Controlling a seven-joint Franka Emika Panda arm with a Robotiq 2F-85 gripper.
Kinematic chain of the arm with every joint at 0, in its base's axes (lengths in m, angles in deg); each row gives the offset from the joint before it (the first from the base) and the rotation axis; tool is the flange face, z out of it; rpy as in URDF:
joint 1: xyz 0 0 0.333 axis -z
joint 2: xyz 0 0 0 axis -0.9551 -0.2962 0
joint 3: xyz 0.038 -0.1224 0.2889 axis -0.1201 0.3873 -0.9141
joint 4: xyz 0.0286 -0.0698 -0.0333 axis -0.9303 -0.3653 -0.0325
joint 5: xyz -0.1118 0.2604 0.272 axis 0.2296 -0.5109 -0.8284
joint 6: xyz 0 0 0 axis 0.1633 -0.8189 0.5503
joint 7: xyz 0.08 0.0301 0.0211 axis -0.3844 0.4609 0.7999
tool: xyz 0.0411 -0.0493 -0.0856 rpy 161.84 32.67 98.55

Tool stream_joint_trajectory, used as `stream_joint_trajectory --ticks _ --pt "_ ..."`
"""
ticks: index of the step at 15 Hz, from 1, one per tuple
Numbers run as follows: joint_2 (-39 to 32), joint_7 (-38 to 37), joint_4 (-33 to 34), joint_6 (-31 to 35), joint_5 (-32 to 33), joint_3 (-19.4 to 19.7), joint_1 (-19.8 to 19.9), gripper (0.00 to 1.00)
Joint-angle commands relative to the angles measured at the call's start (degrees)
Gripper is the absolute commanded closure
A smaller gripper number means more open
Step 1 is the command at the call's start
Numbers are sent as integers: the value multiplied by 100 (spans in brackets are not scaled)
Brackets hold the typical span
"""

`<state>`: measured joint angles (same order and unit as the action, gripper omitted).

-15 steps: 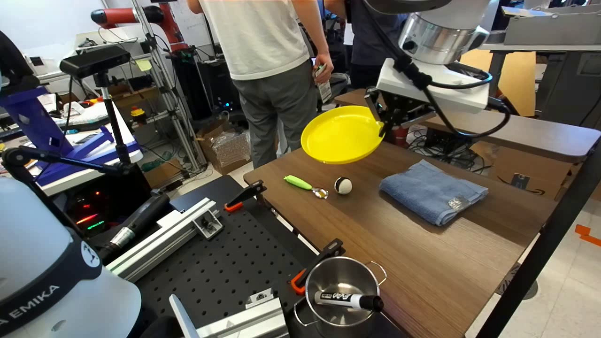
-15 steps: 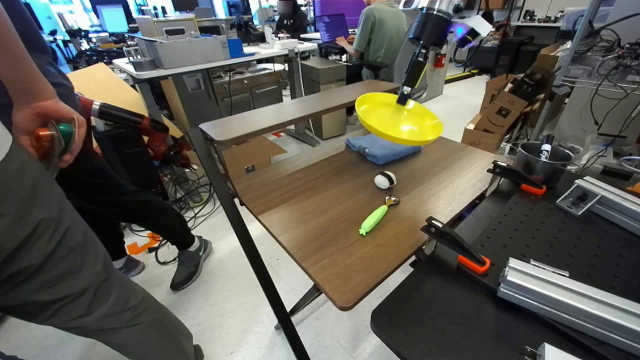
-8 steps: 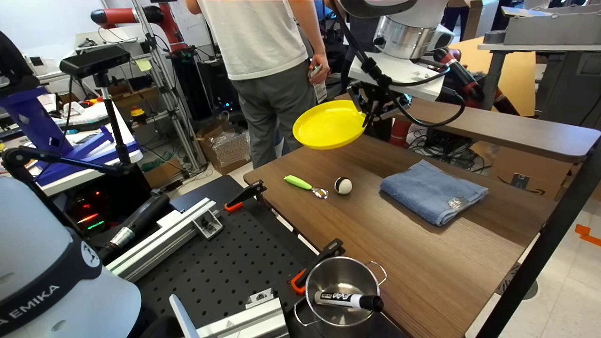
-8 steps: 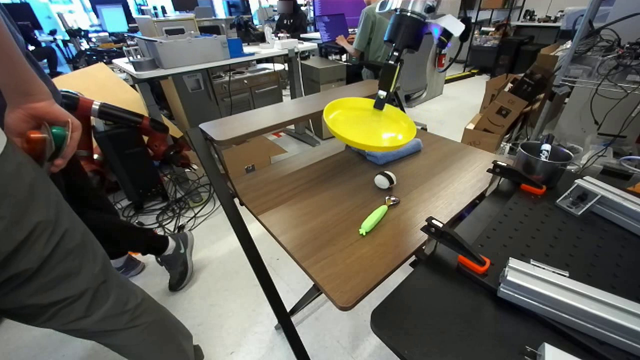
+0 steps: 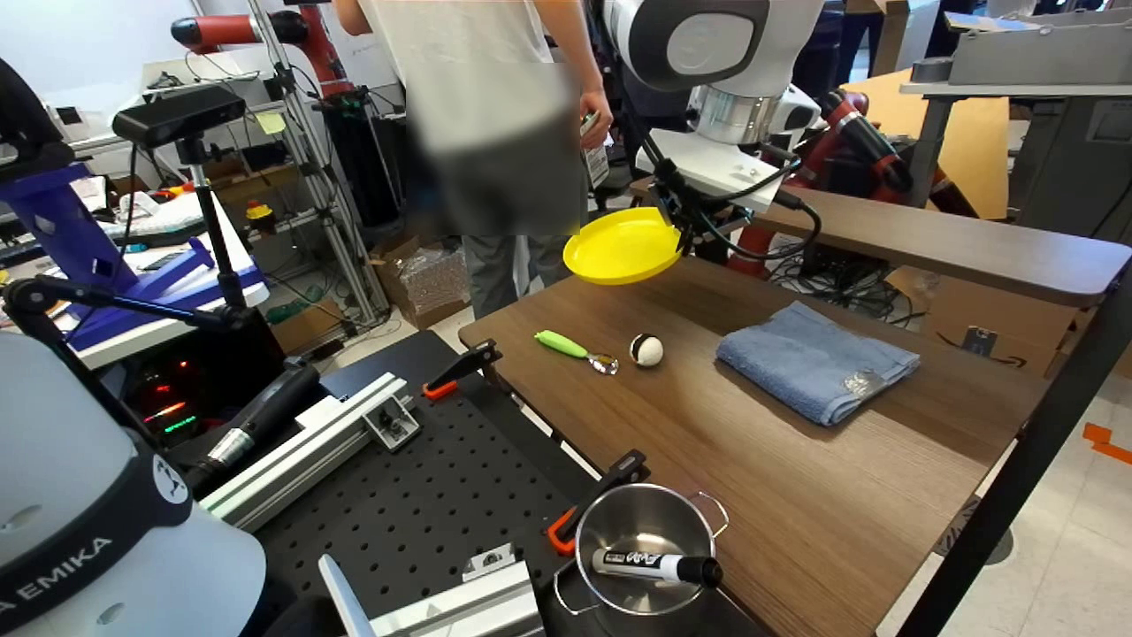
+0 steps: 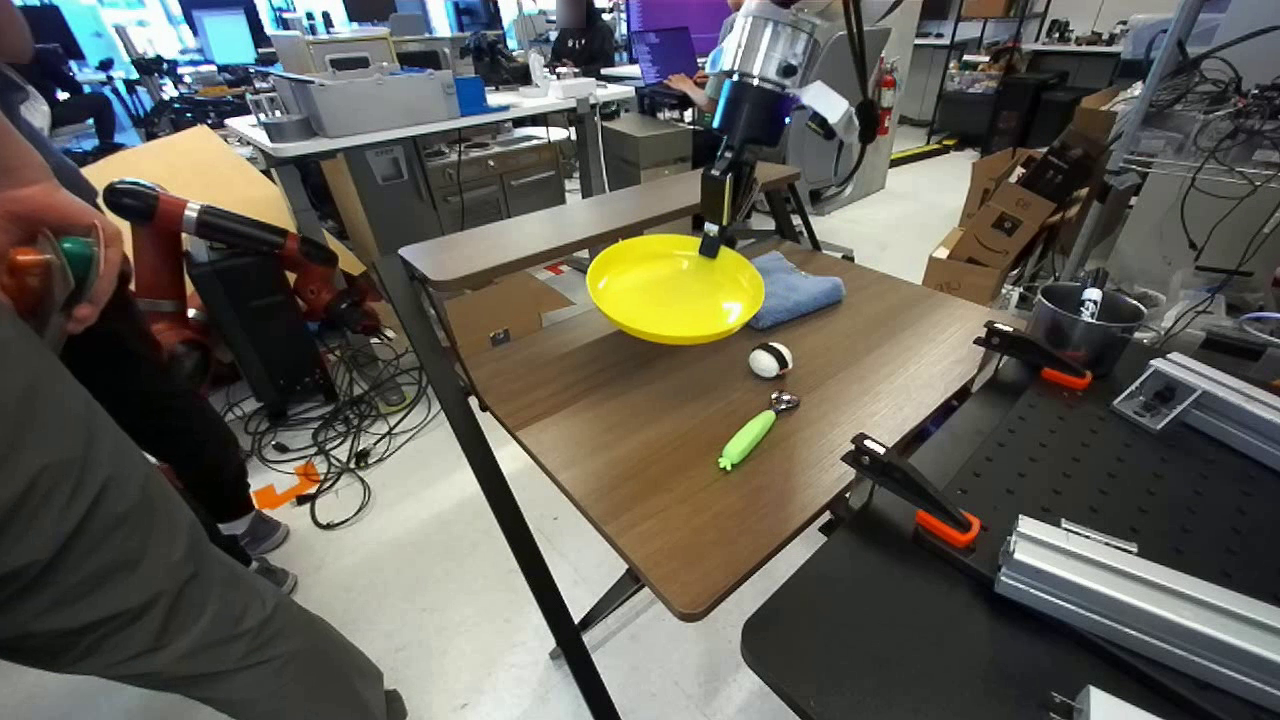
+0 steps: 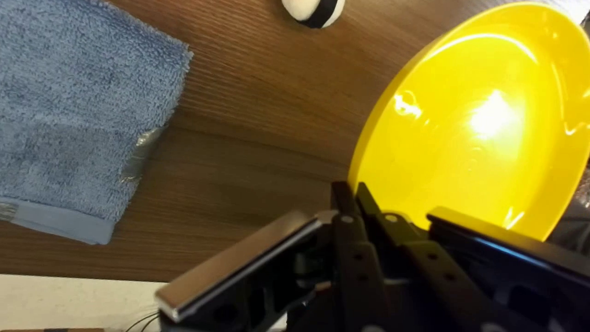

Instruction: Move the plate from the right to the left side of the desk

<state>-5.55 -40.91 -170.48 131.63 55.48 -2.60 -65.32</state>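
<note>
Yellow plate and end effector stand lower in both exterior views than in the frame just before; in an exterior view the plate also hangs farther from the folded blue cloth. Jaws are almost together, with the near rim of the plate pinched between them, as the wrist view shows: a raised rim offers a thin wall to close on, which probably explains a hold at the edge rather than across the width. Gripped from one side only, the plate is in the air above the surface, its far edge likely to sag. Such height presumably keeps it from sweeping the rounded black-and-white object and the green-handled utensil, both resting on the surface. Carriage toward the left side seems the step in hand; release calls for a lower plate.
</note>
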Motion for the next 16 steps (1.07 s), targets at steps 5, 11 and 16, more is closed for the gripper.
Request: stream_joint_trajectory --ticks 5,11,16 --pt "-964 -1382 940 130 914 40 -192 99" --pt "-1573 -2204 1328 512 1652 74 -314 99" --pt "-1877 -2853 1611 552 2077 126 -541 99"
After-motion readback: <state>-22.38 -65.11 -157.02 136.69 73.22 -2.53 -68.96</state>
